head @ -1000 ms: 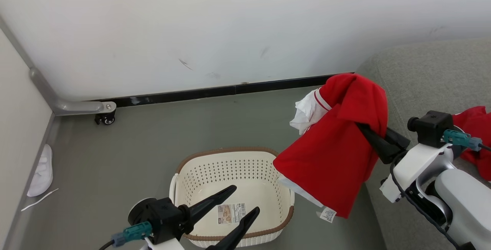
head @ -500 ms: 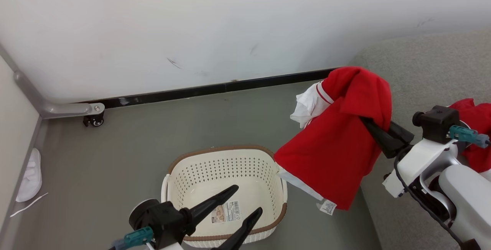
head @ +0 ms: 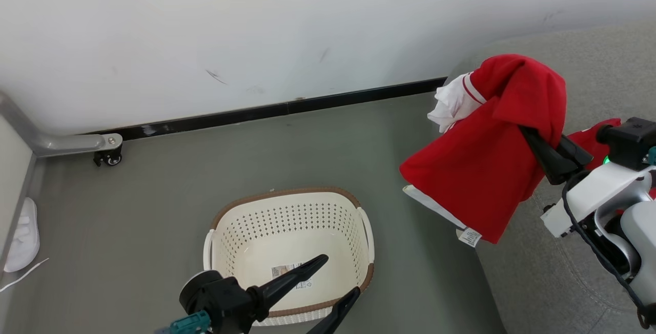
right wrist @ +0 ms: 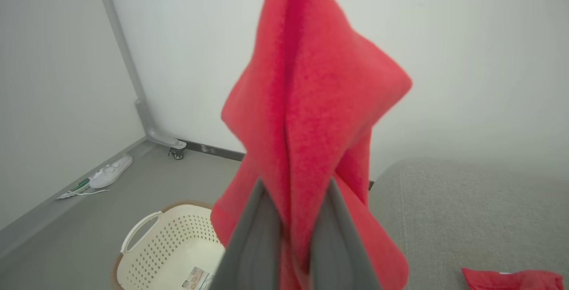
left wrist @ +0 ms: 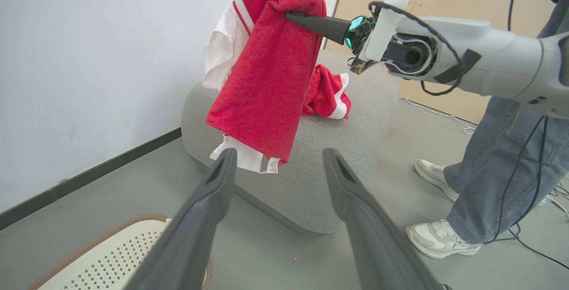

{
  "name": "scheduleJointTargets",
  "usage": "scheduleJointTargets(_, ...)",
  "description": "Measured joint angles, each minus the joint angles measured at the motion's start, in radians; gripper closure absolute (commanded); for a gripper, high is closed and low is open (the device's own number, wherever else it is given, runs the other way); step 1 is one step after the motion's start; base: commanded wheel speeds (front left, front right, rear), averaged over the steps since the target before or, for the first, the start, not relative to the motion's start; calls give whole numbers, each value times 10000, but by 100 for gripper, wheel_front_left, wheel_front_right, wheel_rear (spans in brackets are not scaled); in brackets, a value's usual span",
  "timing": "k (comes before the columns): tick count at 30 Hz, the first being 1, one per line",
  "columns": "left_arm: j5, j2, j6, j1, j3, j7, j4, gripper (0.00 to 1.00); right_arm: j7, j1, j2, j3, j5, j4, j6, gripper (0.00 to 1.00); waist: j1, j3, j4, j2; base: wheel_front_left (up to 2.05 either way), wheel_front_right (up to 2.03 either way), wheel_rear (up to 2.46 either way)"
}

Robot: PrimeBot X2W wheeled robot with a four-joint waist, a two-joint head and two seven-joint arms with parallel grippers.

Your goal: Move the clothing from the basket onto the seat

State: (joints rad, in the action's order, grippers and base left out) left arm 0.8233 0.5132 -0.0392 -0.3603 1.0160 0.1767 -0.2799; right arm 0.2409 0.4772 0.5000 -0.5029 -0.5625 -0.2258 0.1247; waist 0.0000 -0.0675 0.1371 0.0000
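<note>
While my right gripper (head: pixel 530 137) stays clenched on one red garment (head: pixel 482 170), the cloth has swung right, clear of the basket (head: pixel 287 193)
It hangs at the left edge of the seat (head: pixel 605 52), where a second ago it overlapped the basket's right rim; the other red garment (left wrist: pixel 326 96) lies further right on the seat, and my left gripper (head: pixel 339 274) hovers released above the basket's near rim
</note>
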Motion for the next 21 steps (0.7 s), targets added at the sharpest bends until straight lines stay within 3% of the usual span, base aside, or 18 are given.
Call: scheduleJointTargets(21, -107, 44, 347, -228, 140, -173, -92, 0, 56, -308, -31, 1003, 617, 330, 0, 100, 0, -212, 1015, 0, 0, 0, 0)
